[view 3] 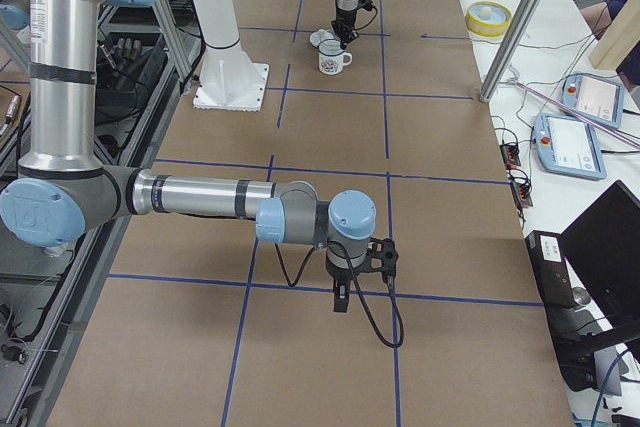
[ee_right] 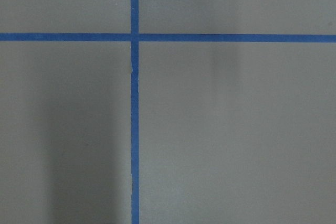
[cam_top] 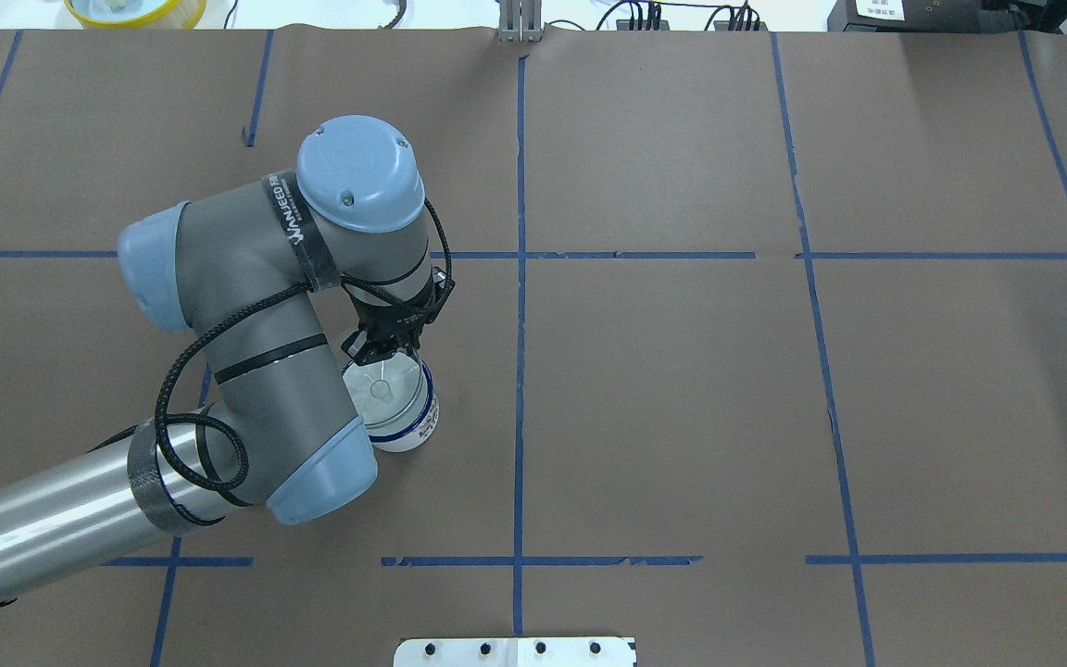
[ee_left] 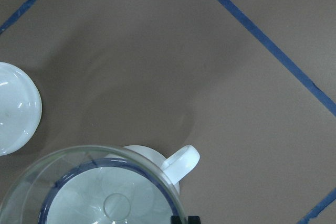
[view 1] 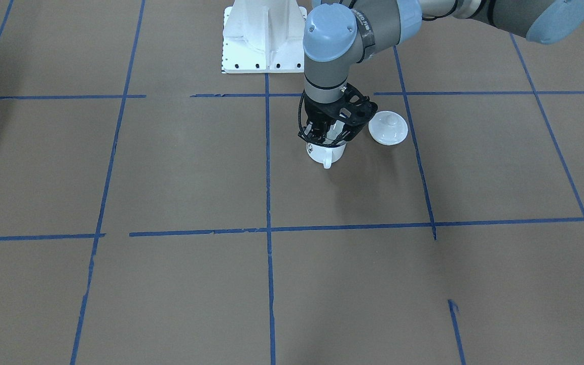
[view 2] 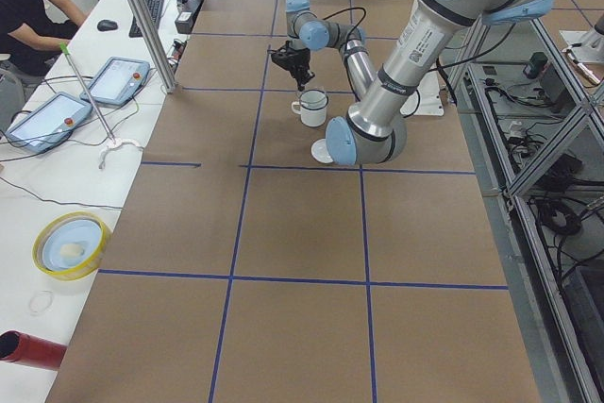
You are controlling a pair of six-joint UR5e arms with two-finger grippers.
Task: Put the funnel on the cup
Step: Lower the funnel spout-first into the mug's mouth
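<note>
There's one cup on the brown paper counter, a white enamel mug with a dark blue rim, its loop handle pointing away from the robot's base. One clear funnel sits right over its mouth, the wide cone spreading a little past the blue rim and the spout pointing down into the middle. I can't tell whether it rests on the rim or hangs just above it. The left claw stands straight above, its two fingers drawn close together on the funnel's far edge, pinching it as far as I can see. One round white knobbed lid lies just beside the cup, not touching it.

The right claw hangs well apart from all this, pointing down over the blue tape lines. It is wide open.
</note>
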